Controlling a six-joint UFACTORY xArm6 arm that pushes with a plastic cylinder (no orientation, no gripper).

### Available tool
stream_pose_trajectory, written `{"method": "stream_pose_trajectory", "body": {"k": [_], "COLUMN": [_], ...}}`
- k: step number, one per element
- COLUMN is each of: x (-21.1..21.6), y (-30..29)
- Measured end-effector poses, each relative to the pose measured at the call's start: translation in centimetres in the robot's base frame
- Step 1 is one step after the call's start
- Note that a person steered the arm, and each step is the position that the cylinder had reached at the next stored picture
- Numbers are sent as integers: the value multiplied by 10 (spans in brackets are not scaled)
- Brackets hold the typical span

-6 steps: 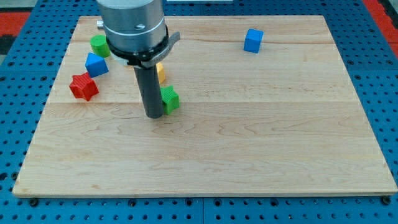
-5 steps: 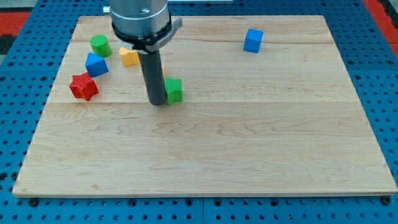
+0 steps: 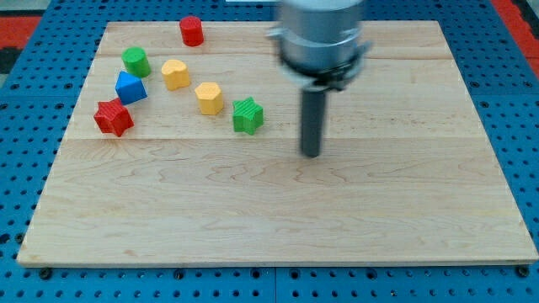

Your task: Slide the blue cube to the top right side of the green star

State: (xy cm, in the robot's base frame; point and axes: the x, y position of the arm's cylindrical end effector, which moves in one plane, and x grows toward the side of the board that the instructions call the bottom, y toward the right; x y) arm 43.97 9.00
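The green star (image 3: 248, 115) lies on the wooden board (image 3: 337, 219), left of centre. My tip (image 3: 311, 154) touches the board to the right of the star and a little below it, with a clear gap between them. The blue cube does not show; the arm's blurred body covers the upper right-centre of the board, where the cube stood in the earlier frames.
Left of the star lie a yellow hexagonal block (image 3: 209, 98), a yellow block (image 3: 175, 74), a blue triangular block (image 3: 129, 87), a green cylinder (image 3: 134, 61) and a red star (image 3: 113, 117). A red cylinder (image 3: 191, 30) stands near the top edge.
The arm has swept from the star's left side to its right. The green star has shifted slightly right and up. The blue cube is now hidden; the red cylinder and yellow hexagon are uncovered.
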Motion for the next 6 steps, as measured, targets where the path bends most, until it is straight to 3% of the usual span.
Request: {"method": "stream_pose_trajectory", "body": {"k": [1,2,4,5,6], "x": [-110,-173,-182,-221,-189], "y": [51,49,-61,-78,-109]}}
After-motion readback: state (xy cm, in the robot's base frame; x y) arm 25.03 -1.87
